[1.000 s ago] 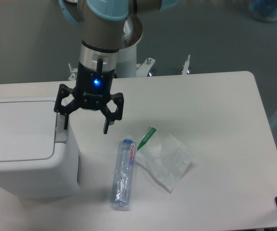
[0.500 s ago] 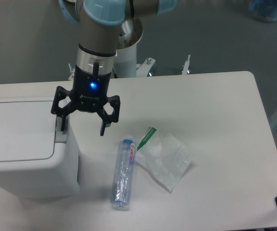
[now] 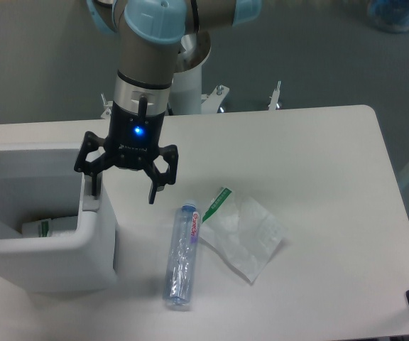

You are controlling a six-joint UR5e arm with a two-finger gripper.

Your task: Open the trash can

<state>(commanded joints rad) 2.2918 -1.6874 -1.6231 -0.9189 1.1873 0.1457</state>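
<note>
Camera view, fixed and looking down on the table (image 3: 318,156), showed the trash can (image 3: 45,266) at the left edge, a boxy white bin with rounded corners; its top stood open, so the inside was visible, and a white item with green print (image 3: 48,227) lay in the bottom against the near wall; at the far left rim a thin white edge could be seen, though whether that was the raised lid could not be told. The gripper (image 3: 123,186) hung over the bin's right rim with its black fingers spread wide and nothing between them — released, not grasping; the left finger (image 3: 89,177) reached down at the grey strip on the can's right edge, apparently touching it, while the right finger (image 3: 155,186) hung past the can's side, above the bare tabletop; a blue light glowed on the wrist above. Just right of the can a clear plastic bottle (image 3: 182,257) lay on its side, cap end away from the camera, close to the bin but apart from it; beside the bottle — nearly touching its upper end — lay a crumpled clear wrapper (image 3: 246,233) with a green-and-white strip at one corner.
</note>
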